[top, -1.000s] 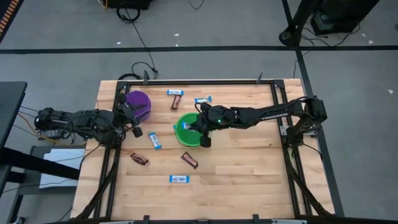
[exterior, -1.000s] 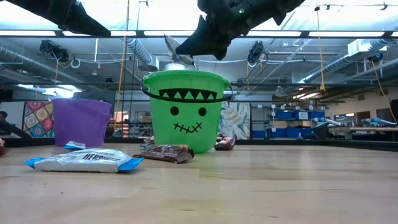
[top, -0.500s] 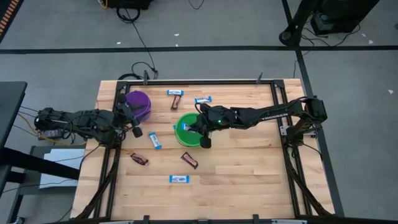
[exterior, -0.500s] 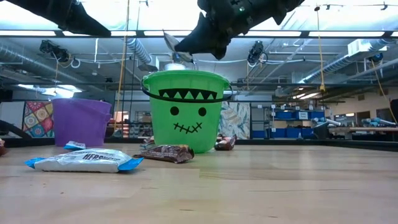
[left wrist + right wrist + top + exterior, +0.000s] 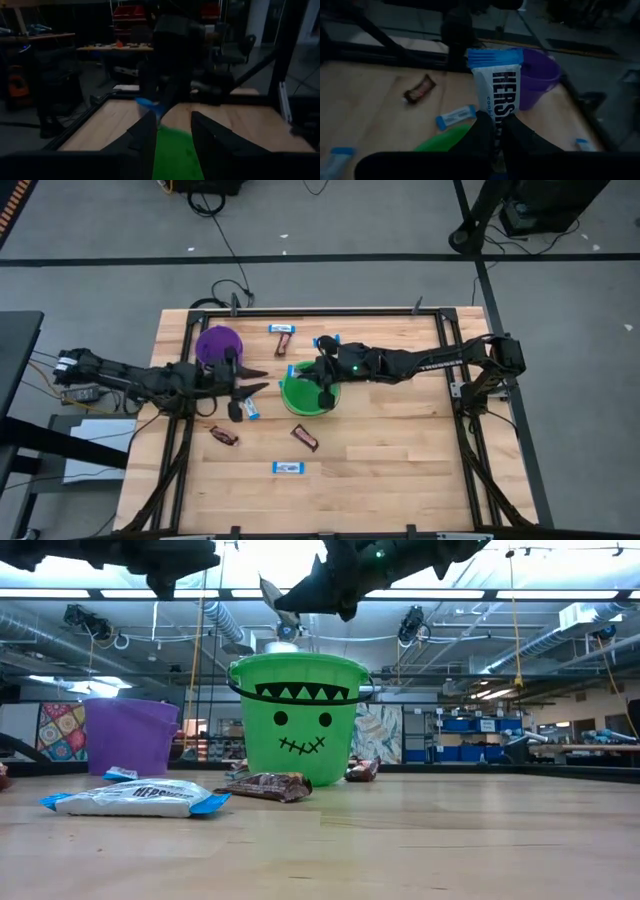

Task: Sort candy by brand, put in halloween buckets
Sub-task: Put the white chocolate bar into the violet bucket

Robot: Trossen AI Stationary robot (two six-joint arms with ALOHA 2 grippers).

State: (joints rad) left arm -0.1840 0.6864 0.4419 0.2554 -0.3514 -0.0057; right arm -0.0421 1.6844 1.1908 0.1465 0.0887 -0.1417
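Observation:
In the high view my right gripper (image 5: 298, 372) hovers over the far-left rim of the green bucket (image 5: 305, 392), shut on a blue-and-white candy (image 5: 292, 370). My left gripper (image 5: 260, 379) is open, between the purple bucket (image 5: 218, 343) and the green one, above the table. Both buckets stand upright on their bases in the low view: green bucket (image 5: 298, 718), purple bucket (image 5: 130, 735). Loose candies lie flat on the table: a blue one (image 5: 250, 408) under my left gripper, and brown ones (image 5: 223, 435) (image 5: 304, 438). My right gripper pinches the blue-and-white candy between its two fingers (image 5: 482, 131) at one end of the wrapper (image 5: 496, 114). The rest of the wrapper sticks out beyond the fingertips. The fingers reach in from the table's right. The candy (image 5: 273, 598) is tilted and lifted clear above the green bucket's rim.
Other candies lie near the far edge: blue ones (image 5: 283, 328) (image 5: 327, 339) and a brown one (image 5: 283, 343). Another blue one (image 5: 288, 468) lies toward the near edge. A black frame runs along the table's sides (image 5: 440, 340). Bare wood fills the near right part.
My left arm has reached from beside the purple bucket toward the table's right, and its gripper now hangs close to the green bucket. My right gripper, still shut on the candy, has stayed over the bucket's left part and risen a little.

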